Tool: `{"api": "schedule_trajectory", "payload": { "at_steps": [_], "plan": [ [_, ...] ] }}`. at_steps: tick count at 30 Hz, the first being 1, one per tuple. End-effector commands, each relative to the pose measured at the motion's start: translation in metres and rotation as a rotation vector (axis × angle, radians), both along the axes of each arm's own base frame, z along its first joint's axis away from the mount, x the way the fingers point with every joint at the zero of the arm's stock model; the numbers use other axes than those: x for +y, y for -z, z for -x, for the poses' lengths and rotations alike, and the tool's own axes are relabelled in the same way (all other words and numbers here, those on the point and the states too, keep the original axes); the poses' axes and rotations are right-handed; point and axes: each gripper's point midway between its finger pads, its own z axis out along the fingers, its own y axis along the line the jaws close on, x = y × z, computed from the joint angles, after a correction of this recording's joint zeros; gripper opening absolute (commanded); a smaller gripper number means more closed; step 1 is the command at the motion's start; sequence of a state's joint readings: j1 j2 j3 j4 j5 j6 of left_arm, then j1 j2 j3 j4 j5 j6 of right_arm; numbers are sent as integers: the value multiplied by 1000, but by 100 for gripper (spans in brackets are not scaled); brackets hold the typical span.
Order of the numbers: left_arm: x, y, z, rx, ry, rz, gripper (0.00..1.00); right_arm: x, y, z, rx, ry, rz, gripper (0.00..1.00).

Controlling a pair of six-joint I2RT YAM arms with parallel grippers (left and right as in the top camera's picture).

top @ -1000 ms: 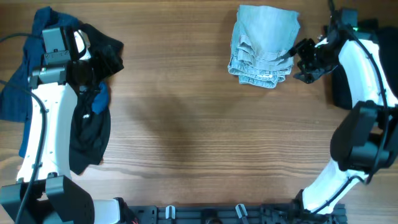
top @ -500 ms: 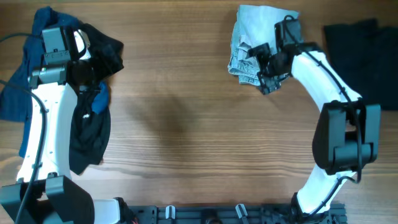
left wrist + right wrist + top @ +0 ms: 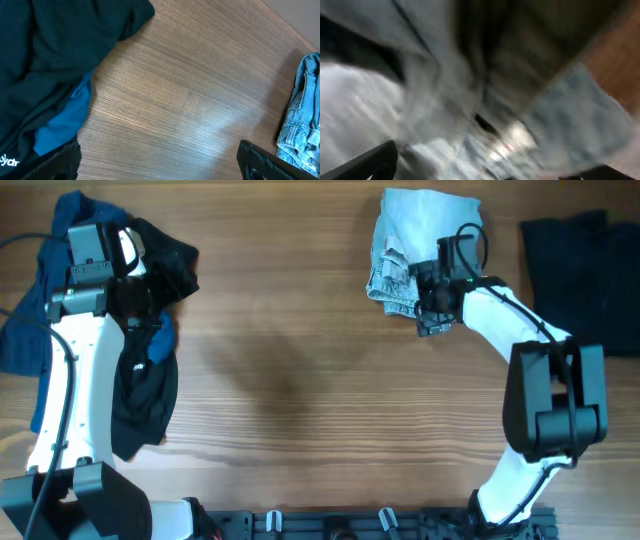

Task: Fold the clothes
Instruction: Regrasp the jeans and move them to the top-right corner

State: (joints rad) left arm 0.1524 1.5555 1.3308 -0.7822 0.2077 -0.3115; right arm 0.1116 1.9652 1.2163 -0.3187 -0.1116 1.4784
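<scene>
Our right gripper stands with jaws apart, low over the near right part of the pale-blue denim shorts, bunched at the desk's far edge, right of the middle; whether the fingers touch the cloth we cannot tell through the blur. Our left gripper hangs spread wide and empty by the black garment and the royal-blue one along the left edge; a dark folded garment lies at the far right corner.

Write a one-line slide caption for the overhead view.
Right arm leans over folded pale denim shorts; left arm sits above a black-and-blue clothes heap.
</scene>
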Motion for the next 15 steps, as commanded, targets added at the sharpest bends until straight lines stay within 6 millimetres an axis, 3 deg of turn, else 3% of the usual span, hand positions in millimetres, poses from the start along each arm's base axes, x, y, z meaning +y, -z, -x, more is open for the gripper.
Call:
{"api": "schedule_trajectory", "payload": {
  "at_steps": [1, 12, 14, 15],
  "plan": [
    [-2, -7, -3, -23, 23, -3, 99, -17, 21, 1, 6, 92, 66, 100],
    [-2, -7, -3, -23, 20, -1, 98, -37, 39, -18, -57, 155, 159, 98],
    [-2, -7, -3, -23, 20, -1, 97, -39, 42, -20, -63, 148, 172, 72],
    [-2, -7, -3, -23, 20, -1, 97, -40, 43, -20, -61, 134, 181, 50]
  ]
}}
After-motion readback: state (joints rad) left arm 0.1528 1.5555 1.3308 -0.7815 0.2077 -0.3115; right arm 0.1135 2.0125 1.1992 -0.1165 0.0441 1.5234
